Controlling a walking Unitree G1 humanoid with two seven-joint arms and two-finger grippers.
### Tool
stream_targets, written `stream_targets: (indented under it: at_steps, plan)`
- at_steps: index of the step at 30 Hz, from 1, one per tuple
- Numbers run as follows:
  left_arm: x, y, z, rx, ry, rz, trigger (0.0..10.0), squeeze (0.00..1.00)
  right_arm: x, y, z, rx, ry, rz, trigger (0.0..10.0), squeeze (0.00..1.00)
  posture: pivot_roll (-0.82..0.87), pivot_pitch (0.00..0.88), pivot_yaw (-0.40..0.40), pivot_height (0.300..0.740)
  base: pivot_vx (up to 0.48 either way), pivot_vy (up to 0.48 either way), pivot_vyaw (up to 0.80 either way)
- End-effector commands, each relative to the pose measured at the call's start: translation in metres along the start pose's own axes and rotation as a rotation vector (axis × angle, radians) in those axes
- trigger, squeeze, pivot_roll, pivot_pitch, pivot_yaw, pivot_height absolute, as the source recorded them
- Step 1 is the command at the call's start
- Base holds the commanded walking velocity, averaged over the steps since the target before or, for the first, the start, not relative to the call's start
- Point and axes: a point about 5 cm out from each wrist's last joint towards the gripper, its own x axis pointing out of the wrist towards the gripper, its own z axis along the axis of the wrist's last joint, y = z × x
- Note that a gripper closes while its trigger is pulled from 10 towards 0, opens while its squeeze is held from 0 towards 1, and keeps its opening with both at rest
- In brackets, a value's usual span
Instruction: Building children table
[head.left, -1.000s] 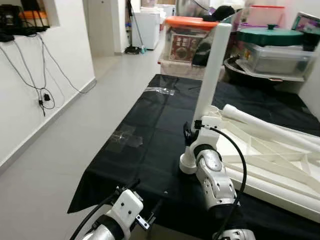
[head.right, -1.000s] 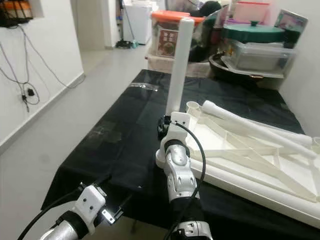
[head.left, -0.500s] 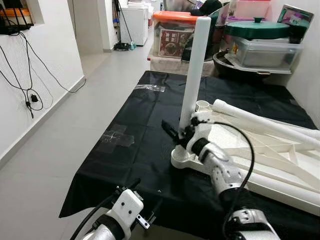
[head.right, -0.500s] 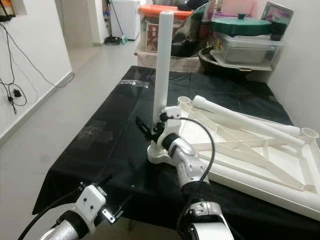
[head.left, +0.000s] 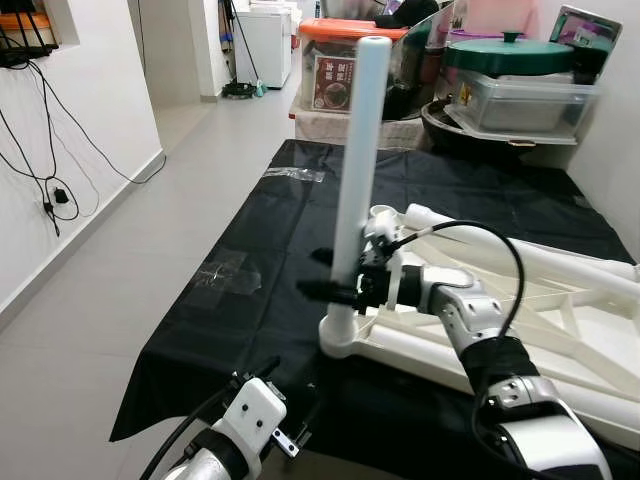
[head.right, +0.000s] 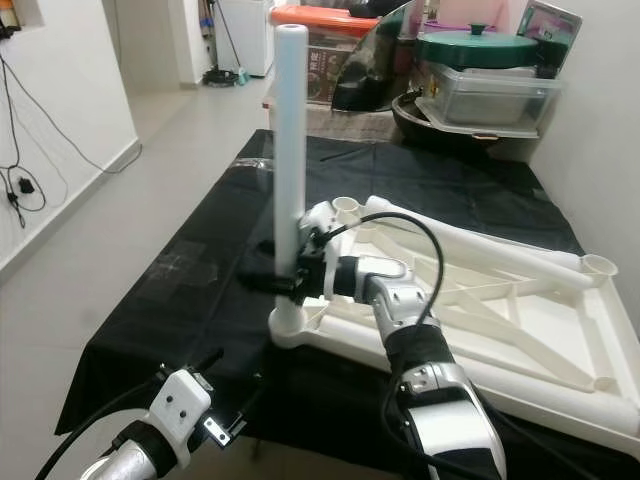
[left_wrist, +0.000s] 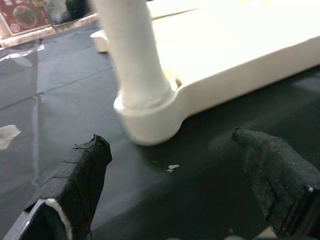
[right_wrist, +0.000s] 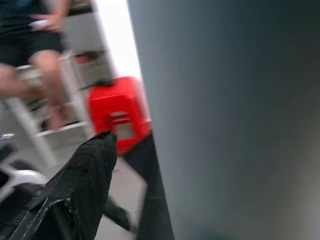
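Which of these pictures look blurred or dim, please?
Right wrist view: the table leg looms as a grey, shaded, unfocused mass, and the background is soft. Left wrist view: slightly soft, the tabletop glaring white. Both eye views: sharp and evenly lit.

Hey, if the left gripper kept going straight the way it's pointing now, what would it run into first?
Most likely the round white plastic corner socket at the foot of the upright white table leg. The left gripper, open, points at it over the black cloth; depth is unclear.
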Motion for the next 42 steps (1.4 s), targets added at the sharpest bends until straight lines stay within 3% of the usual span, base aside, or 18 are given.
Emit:
stream_targets:
  at_steps: [1, 2, 3, 9, 11, 13, 16, 17, 19, 22, 23, 26, 29, 30, 31, 33, 36, 42]
  plan:
    - [-0.001, -0.002, 0.002, 0.0, -0.003, 0.0, 10.0, 0.0, 0.014, 0.006, -0.002, 0.003, 0.032, 0.129, 7.5, 0.0, 0.13, 0.0, -0.083, 0.74, 0.0, 0.0, 0.0]
    - [-0.001, -0.002, 0.002, 0.0, -0.003, 0.0, 10.0, 0.0, 0.014, 0.006, -0.002, 0.003, 0.032, 0.129, 7.5, 0.0, 0.13, 0.0, -0.083, 0.74, 0.0, 0.0, 0.0]
    - [-0.002, -0.002, 0.002, -0.001, -0.003, 0.0, 10.0, 0.0, 0.014, 0.008, -0.003, 0.009, 0.033, 0.162, 0.0, 0.0, 0.13, 0.0, -0.084, 0.74, 0.0, 0.0, 0.0]
    - [-0.002, -0.003, 0.002, -0.003, -0.003, 0.0, 10.0, 0.0, 0.013, 0.009, -0.002, 0.014, 0.034, 0.205, 0.0, 0.0, 0.13, 0.0, -0.086, 0.74, 0.0, 0.0, 0.0]
    - [-0.003, -0.003, 0.002, -0.005, -0.002, -0.002, 10.0, 0.0, 0.016, 0.004, -0.003, -0.022, 0.021, 0.084, 0.0, 0.0, 0.13, 0.0, -0.084, 0.74, 0.0, 0.0, 0.0]
    - [-0.003, -0.003, 0.002, -0.005, -0.002, -0.002, 10.0, 0.0, 0.016, 0.004, -0.003, -0.022, 0.021, 0.084, 0.0, 0.0, 0.13, 0.0, -0.084, 0.74, 0.0, 0.0, 0.0]
    - [-0.003, -0.003, 0.001, -0.006, 0.0, -0.007, 10.0, 0.0, 0.017, -0.006, -0.007, -0.068, -0.024, -0.209, 0.0, 0.0, 0.12, 0.0, -0.078, 0.74, 0.0, 0.0, 0.0]
    - [-0.003, -0.003, 0.001, -0.006, 0.0, -0.007, 10.0, 0.0, 0.017, -0.006, -0.007, -0.068, -0.024, -0.209, 0.0, 0.0, 0.12, 0.0, -0.078, 0.74, 0.0, 0.0, 0.0]
    - [-0.002, -0.003, 0.001, -0.006, 0.0, -0.011, 10.0, 0.0, 0.011, -0.017, -0.009, -0.073, -0.053, -0.488, 0.0, 0.0, 0.11, 0.0, -0.076, 0.74, 0.0, 0.0, 0.0]
    - [-0.002, -0.003, 0.001, -0.007, 0.0, -0.011, 10.0, 0.0, 0.005, -0.024, -0.011, -0.043, -0.062, -0.645, 0.0, 0.0, 0.11, 0.0, -0.072, 0.74, 0.0, 0.0, 0.0]
    - [-0.002, -0.002, 0.001, -0.007, 0.0, -0.011, 10.0, 0.0, -0.004, -0.029, -0.015, -0.023, -0.069, -0.843, 0.0, 0.0, 0.11, 0.0, -0.069, 0.74, 0.0, 0.0, 0.0]
    - [-0.002, -0.002, 0.001, -0.007, 0.0, -0.01, 10.0, 0.0, -0.011, -0.031, -0.018, -0.009, -0.072, -0.963, 0.0, 0.0, 0.1, 0.0, -0.063, 0.74, 0.0, 0.0, 0.0]
    - [-0.002, -0.002, 0.001, -0.007, 0.0, -0.01, 10.0, 0.0, -0.011, -0.031, -0.018, -0.009, -0.072, -0.963, 0.0, 0.0, 0.1, 0.0, -0.063, 0.74, 0.0, 0.0, 0.0]
    - [-0.001, -0.001, 0.001, -0.007, 0.0, -0.013, 10.0, 0.0, -0.019, -0.028, -0.022, 0.031, -0.117, -1.193, 0.0, 0.0, 0.1, 0.0, -0.063, 0.74, 0.0, 0.0, 0.0]
    - [-0.001, -0.001, 0.001, -0.007, 0.0, -0.013, 10.0, 0.0, -0.019, -0.028, -0.022, 0.031, -0.117, -1.193, 0.0, 0.0, 0.1, 0.0, -0.063, 0.74, 0.0, 0.0, 0.0]
    - [0.0, -0.001, 0.001, -0.005, 0.0, -0.013, 10.0, 0.0, -0.026, -0.013, -0.027, 0.163, -0.236, -1.553, 0.0, 0.0, 0.11, 0.0, -0.066, 0.74, 0.0, 0.0, 0.0]
    - [-0.001, 0.0, 0.001, -0.001, 0.0, -0.008, 10.0, 0.0, -0.017, -0.006, -0.029, 0.288, -0.303, -1.685, 0.0, 0.0, 0.11, 0.0, -0.071, 0.74, 0.0, 0.0, 0.0]
    - [-0.001, 0.0, 0.001, -0.001, -0.001, -0.005, 10.0, 0.0, -0.001, -0.006, -0.023, 0.313, -0.332, -1.707, 0.0, 0.0, 0.11, 0.0, -0.071, 0.74, 0.0, 0.0, 0.0]
